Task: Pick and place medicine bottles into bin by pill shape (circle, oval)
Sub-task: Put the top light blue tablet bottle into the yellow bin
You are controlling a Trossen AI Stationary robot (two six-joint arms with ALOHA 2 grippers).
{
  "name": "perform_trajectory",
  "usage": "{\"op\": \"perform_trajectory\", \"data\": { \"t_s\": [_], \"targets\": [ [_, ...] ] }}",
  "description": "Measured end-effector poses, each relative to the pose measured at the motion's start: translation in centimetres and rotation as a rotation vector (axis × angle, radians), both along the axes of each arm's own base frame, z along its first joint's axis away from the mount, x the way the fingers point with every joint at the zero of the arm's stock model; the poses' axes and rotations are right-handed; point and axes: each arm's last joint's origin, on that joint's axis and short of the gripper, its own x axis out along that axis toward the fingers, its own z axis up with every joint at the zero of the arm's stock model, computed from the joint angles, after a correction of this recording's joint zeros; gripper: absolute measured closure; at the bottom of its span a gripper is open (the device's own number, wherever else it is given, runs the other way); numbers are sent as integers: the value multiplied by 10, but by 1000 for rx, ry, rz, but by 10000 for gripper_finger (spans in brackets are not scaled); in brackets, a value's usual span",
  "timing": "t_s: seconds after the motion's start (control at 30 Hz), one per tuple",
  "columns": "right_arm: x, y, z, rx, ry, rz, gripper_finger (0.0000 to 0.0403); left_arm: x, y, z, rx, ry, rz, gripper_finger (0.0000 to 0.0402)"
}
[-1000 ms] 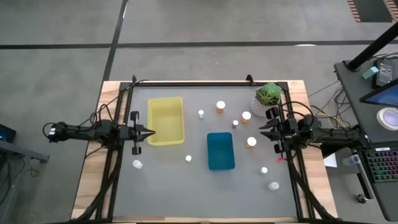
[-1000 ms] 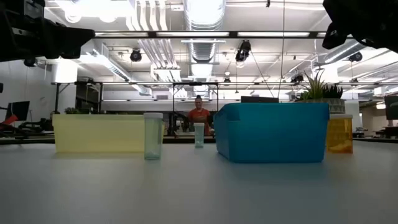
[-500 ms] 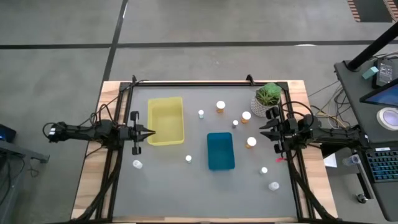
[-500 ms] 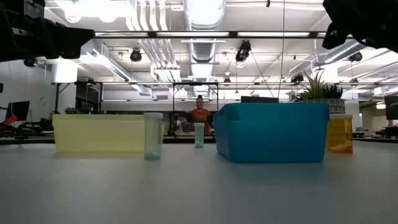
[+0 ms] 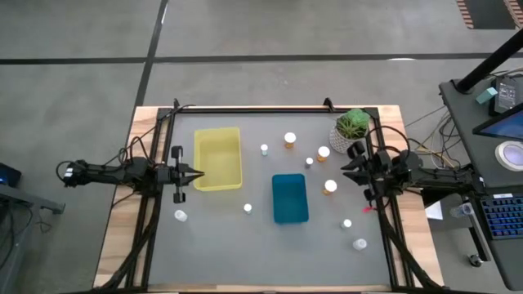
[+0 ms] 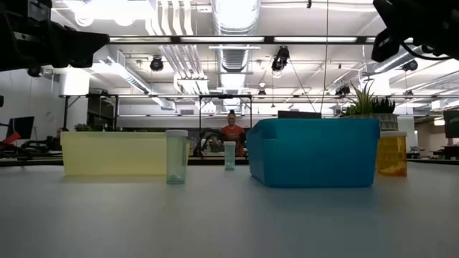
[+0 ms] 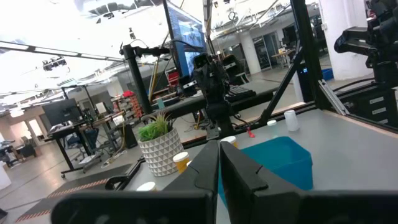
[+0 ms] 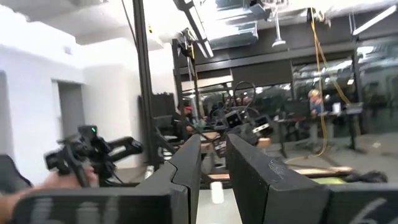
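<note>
**Q:** Medicine bottles (image 5: 329, 187) — where do they stand?

**A:** Scattered over the grey table (image 5: 221, 245). Orange-bodied ones with white caps cluster toward the right edge, near the potted plant (image 5: 352, 127) at the far right corner: one at (image 5: 289, 140), one at (image 5: 324, 153), one just beside the teal bin (image 5: 289, 198). Small pale ones sit at (image 5: 264, 149) and (image 5: 310, 162). Another stands between the two bins' near ends (image 5: 247, 208). One is by the left edge (image 5: 180, 216); two more are toward the near right corner, at (image 5: 347, 223) and (image 5: 359, 243).

**Q:** And the bins?

**A:** The yellow bin (image 5: 217, 158) lies left of centre, the teal one at mid-table. Neither holds a bottle.

**Q:** The arms?

**A:** The left gripper (image 5: 196, 173) hovers over the yellow bin's left rim, fingers clenched together, grasping nothing. The right gripper (image 5: 344, 167) hangs over the right edge, just beside the plant, fingers slightly open, holding nothing.

**Q:** Anyone in the room?

**A:** From table level, a person (image 6: 231, 132) in an orange top is visible far behind the bins.
</note>
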Motion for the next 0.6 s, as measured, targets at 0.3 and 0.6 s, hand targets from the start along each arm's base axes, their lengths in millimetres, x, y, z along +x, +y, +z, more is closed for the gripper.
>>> {"op": "perform_trajectory", "data": {
  "t_s": [0.3, 0.6],
  "targets": [
    [0, 0, 0, 38, 12, 14, 335, -2, 0, 12, -496, -127, -95, 401],
    [0, 0, -1, -4, 10, -2, 335, -10, 1, 32, -568, -336, -165, 401]
  ]
}}
